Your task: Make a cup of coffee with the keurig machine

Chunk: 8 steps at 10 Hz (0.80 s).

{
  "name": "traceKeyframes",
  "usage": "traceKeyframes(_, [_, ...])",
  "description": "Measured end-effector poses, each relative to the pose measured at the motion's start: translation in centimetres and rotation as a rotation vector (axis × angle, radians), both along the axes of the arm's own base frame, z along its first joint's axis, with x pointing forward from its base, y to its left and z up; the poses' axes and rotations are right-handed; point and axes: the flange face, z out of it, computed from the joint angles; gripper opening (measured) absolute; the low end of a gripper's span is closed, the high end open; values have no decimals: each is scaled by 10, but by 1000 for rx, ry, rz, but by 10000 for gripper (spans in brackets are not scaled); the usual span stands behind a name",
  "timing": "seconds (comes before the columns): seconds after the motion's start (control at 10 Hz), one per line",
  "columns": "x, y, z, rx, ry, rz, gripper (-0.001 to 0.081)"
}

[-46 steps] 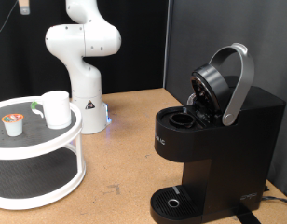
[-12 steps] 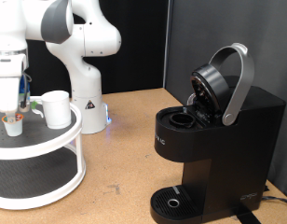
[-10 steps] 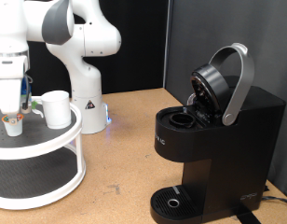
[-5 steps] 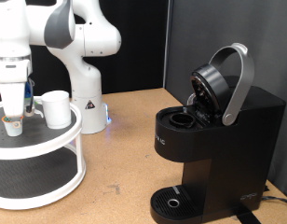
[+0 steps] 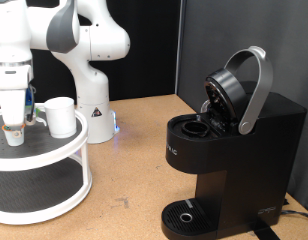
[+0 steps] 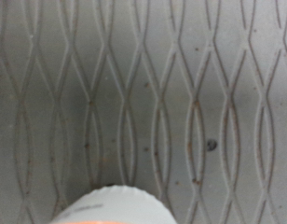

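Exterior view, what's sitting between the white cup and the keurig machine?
Nothing stands between the cup and the keurig machine: the exterior view shows only the robot base behind and bare brown tabletop.

We note the arm has swung in from upright and lowered its gripper (image 5: 13, 122) onto the coffee pod (image 5: 13, 133) on the round shelf (image 5: 54, 150).

The room is bright and evenly lit, against a dark backdrop. Soft shadows lie on the brown worktop (image 5: 144, 150). A blue glow shines at the robot base (image 5: 115, 125). The wrist view is grey, dim and blurry, and the white rim (image 6: 111, 205) looks fuzzy.
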Motion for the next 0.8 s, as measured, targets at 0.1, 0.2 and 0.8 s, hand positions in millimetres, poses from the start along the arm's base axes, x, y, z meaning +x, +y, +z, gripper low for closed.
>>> traceKeyframes(0.1, [-1,-1,0,-1,-1,1,803])
traceKeyframes(0.2, [-1,-2,0,-3,-3,1,803])
traceKeyframes(0.8, [2,-3,-2,-7,7,-23,441])
